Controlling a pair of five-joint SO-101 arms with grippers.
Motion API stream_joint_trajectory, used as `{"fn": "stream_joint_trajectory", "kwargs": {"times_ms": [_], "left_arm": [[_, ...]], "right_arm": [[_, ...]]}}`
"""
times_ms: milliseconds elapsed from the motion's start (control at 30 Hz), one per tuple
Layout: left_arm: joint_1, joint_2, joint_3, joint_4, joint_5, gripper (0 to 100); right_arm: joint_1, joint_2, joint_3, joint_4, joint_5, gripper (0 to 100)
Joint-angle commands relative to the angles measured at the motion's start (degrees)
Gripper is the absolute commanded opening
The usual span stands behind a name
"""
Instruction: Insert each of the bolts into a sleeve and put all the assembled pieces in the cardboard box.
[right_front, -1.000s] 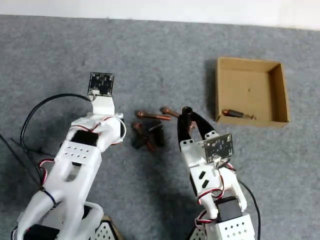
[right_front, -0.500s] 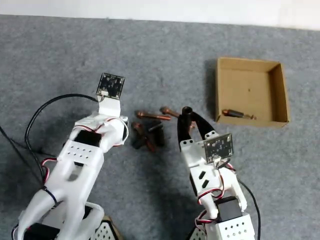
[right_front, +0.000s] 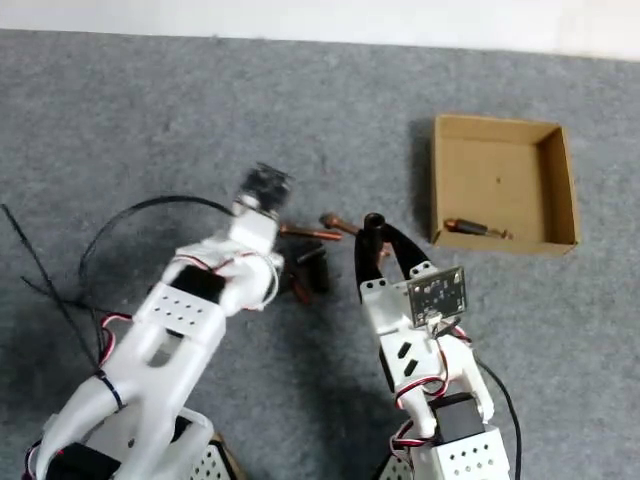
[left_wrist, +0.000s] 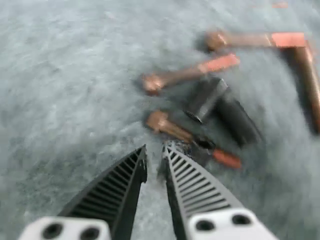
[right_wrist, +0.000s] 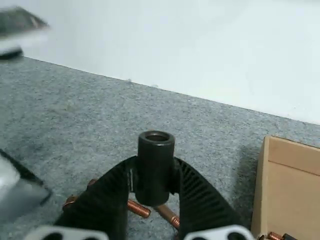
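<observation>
Shift: left hand (left_wrist: 155, 156) swung toward bolts (left_wrist: 170, 127), narrowly apart | right hand (right_wrist: 152, 174) unmoved, clamped on sleeve (right_wrist: 156, 159)

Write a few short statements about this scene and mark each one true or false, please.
1. The right gripper holds a black sleeve upright. True.
2. The cardboard box is empty. False: one assembled piece lies in it.
3. The left gripper grips a bolt. False: it holds nothing and hovers close to the loose bolts.
4. Bolts and sleeves lie loose on the grey table between the two arms. True.
</observation>
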Motion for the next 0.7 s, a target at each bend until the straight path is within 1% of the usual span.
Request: {"fn": "stream_joint_trajectory", "kwargs": {"times_ms": [0, 167, 333, 400, 533, 600, 667], "left_arm": [[2.68, -0.13, -1.36, 3.25, -16.44, 7], [2.51, -0.04, 0.40, 3.08, -22.51, 7], [1.89, -0.04, -1.98, 2.29, -23.82, 8], [1.36, -0.04, -3.65, 2.46, -24.09, 12], [1.63, -0.04, -4.44, 2.55, -32.18, 23], [1.63, -0.04, -4.88, 2.55, -35.08, 24], [1.63, 0.04, -6.55, 2.55, -38.51, 24]], "right_arm": [[0.66, -1.36, 4.00, -1.36, 0.35, 0.5], [0.66, -1.36, 4.00, -1.36, 0.35, 0.5], [1.27, -1.36, 4.09, -1.36, 0.35, 0.5], [4.35, -1.36, 4.00, -1.36, 0.35, 0.5], [12.26, -1.36, 4.18, -3.30, 0.09, 0.5], [15.08, -1.36, 4.44, -7.78, 0.00, 0.5], [16.48, -1.36, 5.67, -10.07, 0.00, 0.5]]}}
